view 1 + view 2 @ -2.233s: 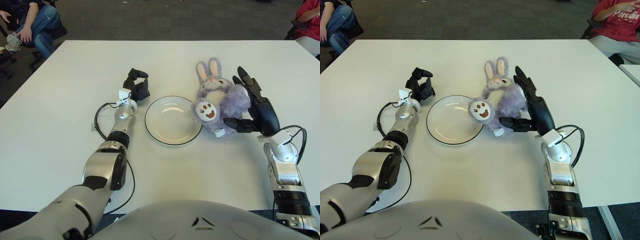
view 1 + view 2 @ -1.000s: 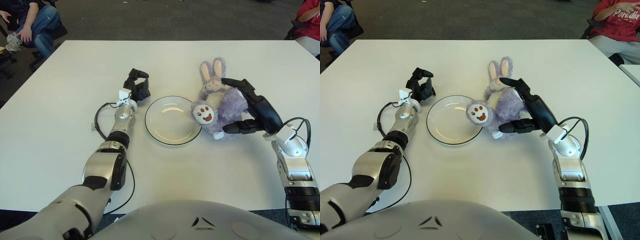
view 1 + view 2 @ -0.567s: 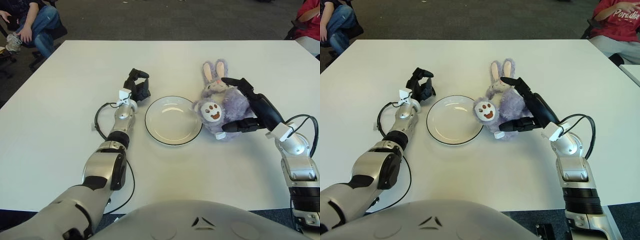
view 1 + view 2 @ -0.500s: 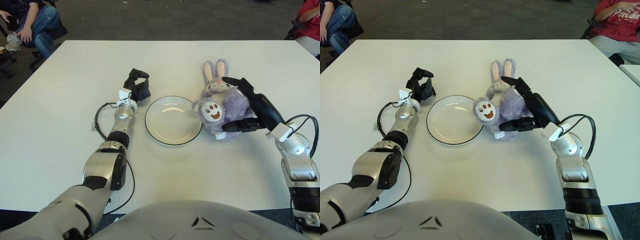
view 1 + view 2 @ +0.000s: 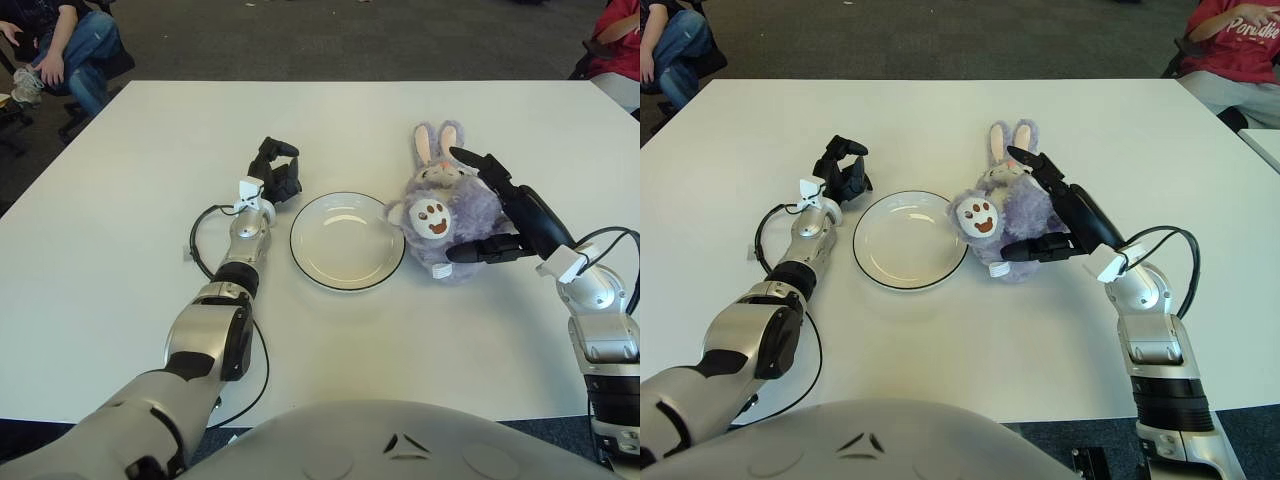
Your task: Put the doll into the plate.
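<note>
A purple plush bunny doll (image 5: 440,215) lies on the white table just right of the white, dark-rimmed plate (image 5: 345,287); its paw with a brown face touches or overhangs the plate's right rim. My right hand (image 5: 462,206) wraps the doll from the right, with fingers (image 5: 478,168) over its body below the ears and the thumb at its near side. My left hand (image 5: 273,172) shows just left of the plate, fingers curled and holding nothing. The plate holds nothing.
A black cable (image 5: 198,238) loops on the table beside my left forearm. People sit beyond the table's far left corner (image 5: 60,45) and far right corner (image 5: 1230,40). Bare white table borders the plate on its near and far sides.
My right hand's fingers have folded over the doll from an open pose beside it. Hand and doll have shifted slightly right, and the ears now point further right. The left hand has not moved.
</note>
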Action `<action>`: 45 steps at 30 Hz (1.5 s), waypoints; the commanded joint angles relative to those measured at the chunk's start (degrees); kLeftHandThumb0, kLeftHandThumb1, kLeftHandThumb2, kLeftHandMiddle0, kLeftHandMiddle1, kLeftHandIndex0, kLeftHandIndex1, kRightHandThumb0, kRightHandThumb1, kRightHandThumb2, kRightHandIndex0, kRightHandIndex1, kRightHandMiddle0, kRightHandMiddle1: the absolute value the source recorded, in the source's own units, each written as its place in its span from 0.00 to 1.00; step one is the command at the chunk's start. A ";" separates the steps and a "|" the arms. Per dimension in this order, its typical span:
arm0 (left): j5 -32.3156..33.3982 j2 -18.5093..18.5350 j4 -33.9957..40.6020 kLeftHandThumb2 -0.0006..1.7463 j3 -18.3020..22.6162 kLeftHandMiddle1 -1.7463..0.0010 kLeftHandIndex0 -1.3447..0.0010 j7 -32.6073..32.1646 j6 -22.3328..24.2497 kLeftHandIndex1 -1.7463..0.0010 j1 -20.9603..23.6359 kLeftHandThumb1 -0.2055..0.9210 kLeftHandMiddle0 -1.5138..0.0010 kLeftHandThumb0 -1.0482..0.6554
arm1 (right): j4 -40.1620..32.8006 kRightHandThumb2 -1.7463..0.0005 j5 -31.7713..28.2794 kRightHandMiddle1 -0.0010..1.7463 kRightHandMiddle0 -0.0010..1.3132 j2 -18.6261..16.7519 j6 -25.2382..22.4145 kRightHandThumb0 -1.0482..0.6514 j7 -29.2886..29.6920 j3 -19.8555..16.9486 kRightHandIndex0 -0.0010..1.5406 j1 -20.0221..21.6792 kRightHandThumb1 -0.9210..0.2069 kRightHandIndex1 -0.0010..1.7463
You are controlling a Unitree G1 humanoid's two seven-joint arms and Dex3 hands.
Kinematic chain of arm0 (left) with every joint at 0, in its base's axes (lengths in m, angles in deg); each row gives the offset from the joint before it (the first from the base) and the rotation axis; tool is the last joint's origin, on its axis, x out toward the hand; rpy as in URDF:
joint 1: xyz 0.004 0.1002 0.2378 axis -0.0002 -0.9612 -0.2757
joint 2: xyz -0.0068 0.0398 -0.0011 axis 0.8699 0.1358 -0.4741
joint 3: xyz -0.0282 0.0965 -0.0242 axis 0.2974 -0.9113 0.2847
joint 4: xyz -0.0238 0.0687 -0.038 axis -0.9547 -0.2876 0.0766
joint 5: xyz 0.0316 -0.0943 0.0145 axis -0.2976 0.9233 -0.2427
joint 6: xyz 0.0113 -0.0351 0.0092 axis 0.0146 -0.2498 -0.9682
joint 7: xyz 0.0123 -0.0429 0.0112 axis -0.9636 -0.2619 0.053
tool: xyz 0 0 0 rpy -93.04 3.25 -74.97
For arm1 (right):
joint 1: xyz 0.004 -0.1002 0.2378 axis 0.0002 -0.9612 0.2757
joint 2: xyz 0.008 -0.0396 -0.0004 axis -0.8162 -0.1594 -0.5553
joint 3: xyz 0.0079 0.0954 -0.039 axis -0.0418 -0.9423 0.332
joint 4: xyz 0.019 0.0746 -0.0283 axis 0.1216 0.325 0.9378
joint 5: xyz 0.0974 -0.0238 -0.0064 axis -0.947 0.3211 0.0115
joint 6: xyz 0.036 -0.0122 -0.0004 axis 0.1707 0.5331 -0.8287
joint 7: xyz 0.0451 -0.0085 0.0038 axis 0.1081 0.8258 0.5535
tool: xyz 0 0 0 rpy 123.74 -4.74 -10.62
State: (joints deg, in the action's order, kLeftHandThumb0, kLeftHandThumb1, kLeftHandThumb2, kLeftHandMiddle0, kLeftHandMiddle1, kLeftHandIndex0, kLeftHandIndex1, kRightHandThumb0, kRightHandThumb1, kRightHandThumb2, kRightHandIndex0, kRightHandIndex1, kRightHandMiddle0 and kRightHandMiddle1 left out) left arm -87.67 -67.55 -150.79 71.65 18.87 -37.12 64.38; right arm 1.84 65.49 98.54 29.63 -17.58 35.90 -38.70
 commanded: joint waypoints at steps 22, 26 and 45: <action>-0.15 -0.25 -3.41 0.49 -0.58 0.00 0.74 2.37 0.47 0.00 -7.15 0.78 0.41 0.39 | -9.53 0.72 16.01 0.24 0.00 -3.10 -19.14 0.18 3.39 3.43 0.05 -1.87 0.28 0.01; 0.08 -0.15 -3.37 0.49 -0.42 0.00 0.74 2.85 1.00 0.00 -7.09 0.78 0.40 0.39 | -8.96 0.68 15.62 0.25 0.00 -3.27 -19.07 0.20 4.09 4.39 0.02 -1.34 0.32 0.00; -0.68 -0.32 -3.29 0.45 -0.63 0.00 0.77 0.97 0.77 0.00 -6.99 0.83 0.41 0.40 | -7.98 0.49 14.86 0.53 0.02 0.21 -18.74 0.37 0.48 6.21 0.16 0.37 0.47 0.09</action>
State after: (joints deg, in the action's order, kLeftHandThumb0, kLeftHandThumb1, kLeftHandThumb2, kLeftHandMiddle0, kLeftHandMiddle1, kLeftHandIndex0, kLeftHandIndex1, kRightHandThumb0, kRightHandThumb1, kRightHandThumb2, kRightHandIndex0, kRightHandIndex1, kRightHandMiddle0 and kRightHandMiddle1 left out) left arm -87.36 -67.31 -150.74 71.41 20.50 -36.95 64.33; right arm -7.58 79.82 97.82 10.64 -16.54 41.57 -38.37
